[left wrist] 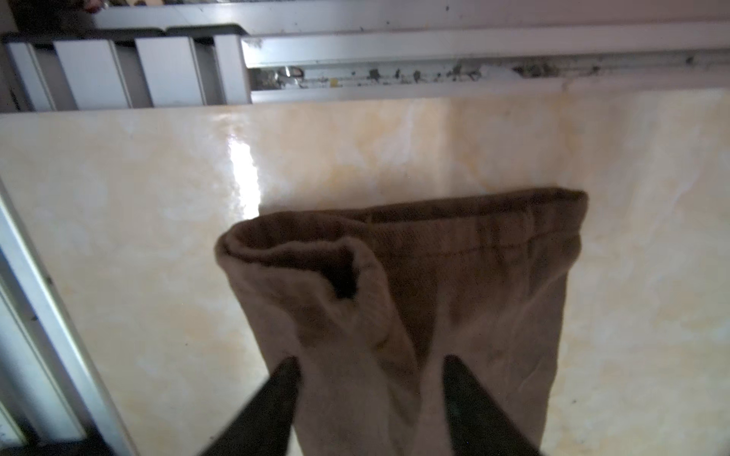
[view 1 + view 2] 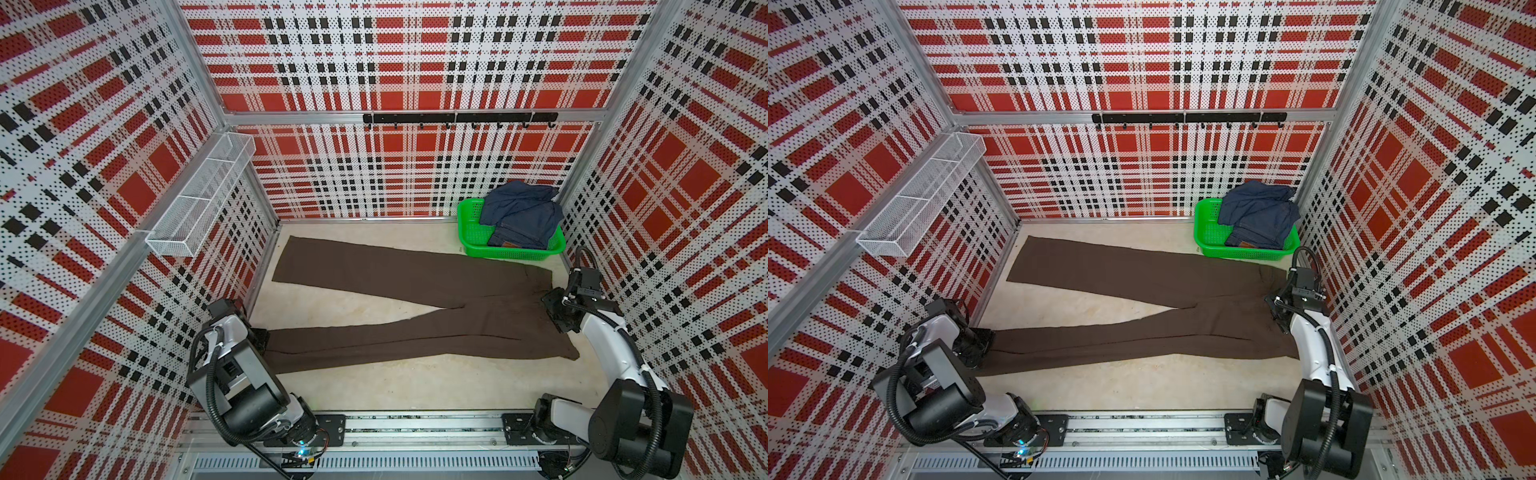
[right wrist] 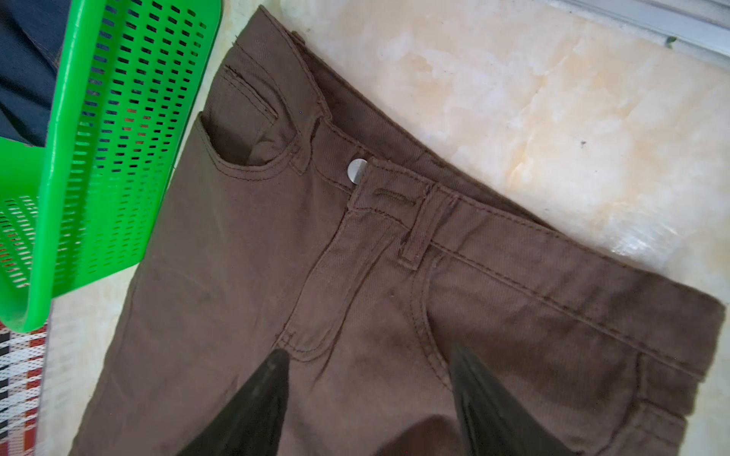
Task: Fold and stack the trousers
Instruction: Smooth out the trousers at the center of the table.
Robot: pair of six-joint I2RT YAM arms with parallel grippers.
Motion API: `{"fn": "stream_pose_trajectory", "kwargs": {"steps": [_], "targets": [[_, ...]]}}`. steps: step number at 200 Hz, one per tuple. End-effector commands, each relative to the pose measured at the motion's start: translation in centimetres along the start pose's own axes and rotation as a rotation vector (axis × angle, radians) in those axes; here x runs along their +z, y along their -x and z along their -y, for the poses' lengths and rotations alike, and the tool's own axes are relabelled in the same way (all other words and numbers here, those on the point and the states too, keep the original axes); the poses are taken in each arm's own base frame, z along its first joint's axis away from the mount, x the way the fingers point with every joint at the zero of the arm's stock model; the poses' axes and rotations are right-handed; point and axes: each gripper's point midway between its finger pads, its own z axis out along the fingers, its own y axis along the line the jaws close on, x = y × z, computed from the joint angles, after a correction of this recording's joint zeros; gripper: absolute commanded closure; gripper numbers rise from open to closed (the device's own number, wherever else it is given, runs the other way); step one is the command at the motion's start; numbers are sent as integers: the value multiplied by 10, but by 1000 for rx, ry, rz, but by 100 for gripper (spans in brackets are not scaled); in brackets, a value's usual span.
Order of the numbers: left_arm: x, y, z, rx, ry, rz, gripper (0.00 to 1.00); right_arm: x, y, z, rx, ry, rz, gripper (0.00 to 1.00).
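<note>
Long dark brown cloth trousers (image 2: 490, 316) lie spread flat. The left claw (image 1: 370, 359) straddles the near hem, jaws half-parted, perhaps pinching it for the fold. The right claw (image 3: 368, 349) gapes empty over the fly.

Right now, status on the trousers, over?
Left hand astride trousers cuff, grip unclear. Right hand open over waist. Legs splayed flat, unfolded. Basket close beside waist.

A robot lab cell: perforated red-black-white plaid panels (image 2: 395, 62) on aluminium framing (image 2: 299, 118) wall in a pale marbled bench (image 2: 415, 382), with two black-and-white robot arms (image 2: 611, 345) bolted to a metal rail (image 2: 415, 426).
</note>
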Motion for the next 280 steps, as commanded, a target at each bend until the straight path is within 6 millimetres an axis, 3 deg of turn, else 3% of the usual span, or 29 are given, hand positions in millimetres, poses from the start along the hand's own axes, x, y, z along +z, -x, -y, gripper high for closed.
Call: {"fn": "stream_pose_trajectory", "kwargs": {"steps": [1, 18, 40, 70, 84, 97, 117, 151, 180, 214, 280], "targets": [[-3, 8, 0, -10, -41, 23, 79, -4, 0, 4, -5, -16, 18, 33], [-14, 15, 8, -18, -96, 32, 100, -6, 1, 3, 3, -15, 18, 34], [-47, 27, 38, -17, -229, 60, 100, -9, 1, 1, 7, -7, 13, 33], [-140, 44, 99, 17, -466, 210, 100, -13, 4, 0, 11, -6, 28, 33], [-172, 42, 113, 32, -528, 238, 100, -13, 5, 0, 11, -10, 33, 33], [-185, 39, 114, 45, -541, 242, 100, -13, 4, 1, 11, -14, 31, 33], [-170, 35, 93, 43, -481, 236, 100, -10, 1, 5, 11, -25, 19, 32], [-105, 31, 24, -22, -280, 223, 100, -8, -4, 14, 15, -77, -4, 31], [-80, 29, 2, -82, -236, 228, 100, -4, -14, 34, 16, -174, -47, 31], [-73, 38, -5, -113, -200, 258, 100, -1, -28, 51, 11, -221, -85, 30], [-71, 50, 9, -139, -233, 256, 100, -4, -62, 78, 18, -282, -194, 29]]}}
